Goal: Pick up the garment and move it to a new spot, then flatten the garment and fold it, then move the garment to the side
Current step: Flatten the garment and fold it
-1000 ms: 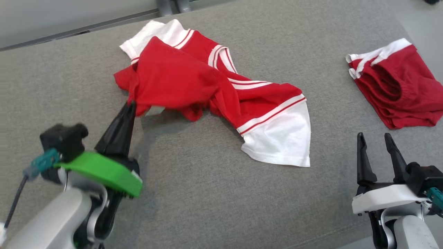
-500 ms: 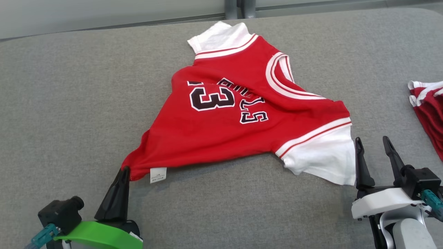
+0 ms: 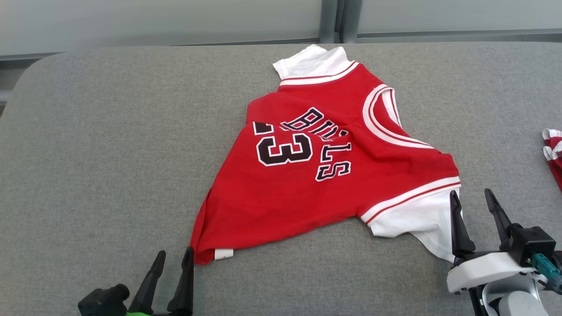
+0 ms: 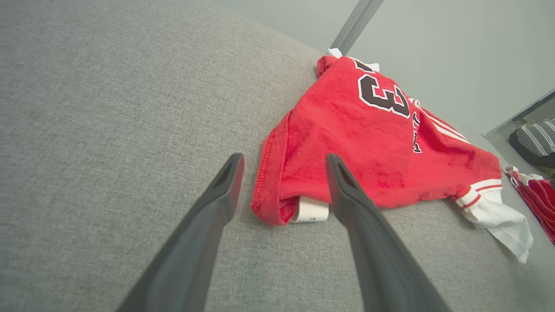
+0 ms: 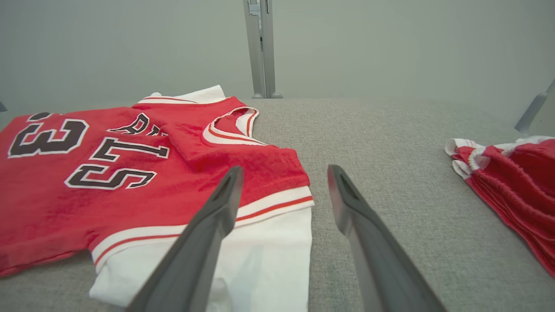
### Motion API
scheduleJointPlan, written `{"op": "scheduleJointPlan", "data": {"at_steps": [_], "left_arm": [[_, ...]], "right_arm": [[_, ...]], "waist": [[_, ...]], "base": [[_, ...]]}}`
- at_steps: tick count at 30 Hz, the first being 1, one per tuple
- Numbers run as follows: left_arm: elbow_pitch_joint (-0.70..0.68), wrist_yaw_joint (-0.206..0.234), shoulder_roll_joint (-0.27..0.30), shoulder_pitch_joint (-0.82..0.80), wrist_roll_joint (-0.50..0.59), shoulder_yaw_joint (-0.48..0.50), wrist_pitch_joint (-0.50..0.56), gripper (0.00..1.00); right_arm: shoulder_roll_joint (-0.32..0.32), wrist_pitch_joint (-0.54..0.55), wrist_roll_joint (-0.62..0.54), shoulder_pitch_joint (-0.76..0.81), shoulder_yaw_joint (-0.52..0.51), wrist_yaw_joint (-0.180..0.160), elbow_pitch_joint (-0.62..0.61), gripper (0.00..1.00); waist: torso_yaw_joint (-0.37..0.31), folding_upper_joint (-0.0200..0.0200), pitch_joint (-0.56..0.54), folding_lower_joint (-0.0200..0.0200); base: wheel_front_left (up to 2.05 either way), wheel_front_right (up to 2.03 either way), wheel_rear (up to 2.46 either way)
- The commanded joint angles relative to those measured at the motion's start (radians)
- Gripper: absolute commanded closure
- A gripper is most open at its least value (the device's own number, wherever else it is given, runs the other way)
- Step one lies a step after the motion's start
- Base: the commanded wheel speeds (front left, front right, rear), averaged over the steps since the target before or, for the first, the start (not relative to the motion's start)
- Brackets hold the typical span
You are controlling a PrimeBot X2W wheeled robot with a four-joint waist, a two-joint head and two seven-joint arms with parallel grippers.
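- Left gripper (image 3: 175,251): wide, empty, at jersey's (image 3: 307,197) 7 o'clock corner; corner laid outward, likely for flattening.
- Right gripper (image 3: 470,193): wide, empty, beside sleeve (image 3: 412,219) at 4 o'clock.

Left hand (image 3: 175,251) and right hand (image 3: 470,192) have long dark tapered fingers (image 3: 459,228); the right's housing (image 3: 483,265) is white.

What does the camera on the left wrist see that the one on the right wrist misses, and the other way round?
Left wrist's extra: the open left gripper framing the hem corner and its white label. Right wrist's extra: the open right gripper at the white sleeve's edge. Both: the red jersey, the gray table top, the second red garment.
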Motion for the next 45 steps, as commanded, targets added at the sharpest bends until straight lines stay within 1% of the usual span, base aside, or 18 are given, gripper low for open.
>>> {"op": "scheduleJointPlan", "data": {"at_steps": [1,3,5,9,12,17,22,28,32,35,39,45], "left_arm": [[0.015,-0.013,-0.011,0.013,0.003,0.011,-0.002,0.00],[0.052,-0.030,-0.020,0.022,0.028,0.030,-0.002,0.00],[0.074,-0.044,-0.040,0.028,0.045,0.049,-0.002,0.00],[0.086,-0.069,-0.065,0.044,0.075,0.081,-0.002,0.00],[0.074,-0.072,-0.077,0.053,0.116,0.085,-0.003,0.00],[0.039,-0.052,-0.103,0.084,0.183,0.099,-0.003,0.00],[0.038,-0.041,-0.120,0.095,0.245,0.085,-0.003,0.00],[0.025,-0.011,-0.109,0.096,0.308,0.092,-0.003,0.00],[-0.018,0.008,-0.122,0.117,0.351,0.131,-0.003,0.00],[-0.033,0.011,-0.123,0.134,0.376,0.163,-0.003,0.00],[-0.037,0.001,-0.126,0.146,0.399,0.219,-0.003,0.00],[0.026,-0.057,-0.110,0.110,0.419,0.279,-0.003,0.00]], "right_arm": [[-0.003,-0.003,-0.003,0.006,-0.002,0.000,0.002,0.00],[-0.003,-0.003,-0.004,0.013,-0.003,0.000,0.004,0.00],[-0.003,-0.003,-0.004,0.018,-0.010,0.000,0.003,0.00],[-0.003,-0.003,-0.002,0.032,-0.023,0.000,-0.001,0.00],[-0.003,-0.003,0.004,0.055,-0.033,0.000,-0.001,0.00],[-0.003,-0.003,0.014,0.093,-0.046,0.000,0.004,0.00],[-0.003,-0.002,0.003,0.106,-0.032,0.000,0.043,0.00],[-0.004,0.008,-0.003,0.100,-0.020,0.000,0.071,0.00],[-0.003,0.000,-0.017,0.108,-0.026,0.000,0.045,0.00],[-0.003,-0.002,-0.028,0.127,-0.027,0.000,0.011,0.00],[-0.003,-0.003,-0.034,0.146,-0.008,0.000,-0.046,0.00],[-0.003,-0.003,-0.039,0.158,0.024,0.000,-0.088,0.00]], "waist": [[-0.001,0.0081,-0.003,0.0000],[-0.006,0.0081,-0.009,0.0000],[-0.008,0.0081,-0.015,0.0000],[-0.011,0.0081,-0.030,0.0000],[-0.012,0.0081,-0.048,0.0000],[-0.018,0.0081,-0.074,0.0000],[-0.024,0.0081,-0.089,0.0000],[-0.024,0.0081,-0.101,0.0000],[-0.017,0.0081,-0.119,0.0000],[-0.009,0.0081,-0.134,0.0000],[-0.001,0.0081,-0.146,0.0000],[0.015,0.0081,-0.152,0.0000]], "base": [[0.00,0.00,0.00],[0.00,0.00,0.00],[0.00,0.00,0.00],[0.00,0.00,0.00],[0.00,0.00,0.00],[0.00,0.00,0.00],[0.00,0.00,0.00],[0.00,0.00,0.00],[0.00,0.00,0.00],[0.00,0.00,0.00],[0.00,0.00,0.00],[0.00,0.00,0.00]]}}
